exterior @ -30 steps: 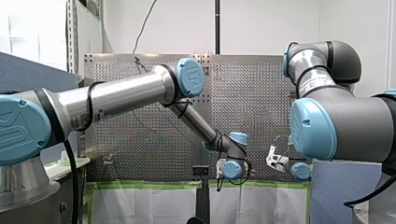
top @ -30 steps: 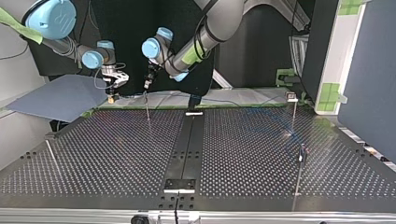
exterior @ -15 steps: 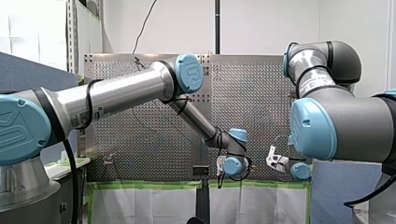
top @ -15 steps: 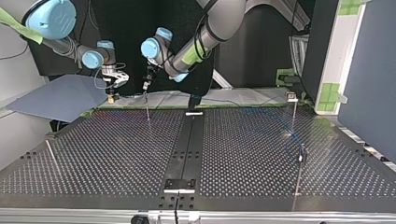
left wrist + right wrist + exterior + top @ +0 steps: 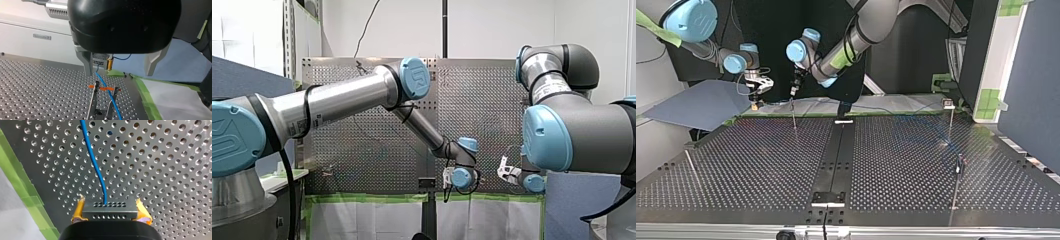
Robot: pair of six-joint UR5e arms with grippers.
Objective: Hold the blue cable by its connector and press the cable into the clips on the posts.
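One connector, blue cable attached, clamped in right jaws; left jaws spread wide, post ahead.

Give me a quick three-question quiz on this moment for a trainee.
1. True or false: my left gripper is shut on the cable.
2. What does my right gripper hold? A) the connector B) a bolt C) nothing
3. Fill in: the clip ahead of my left gripper is coloured ____.
Key: 1 false, it is open; 2 A; 3 orange.
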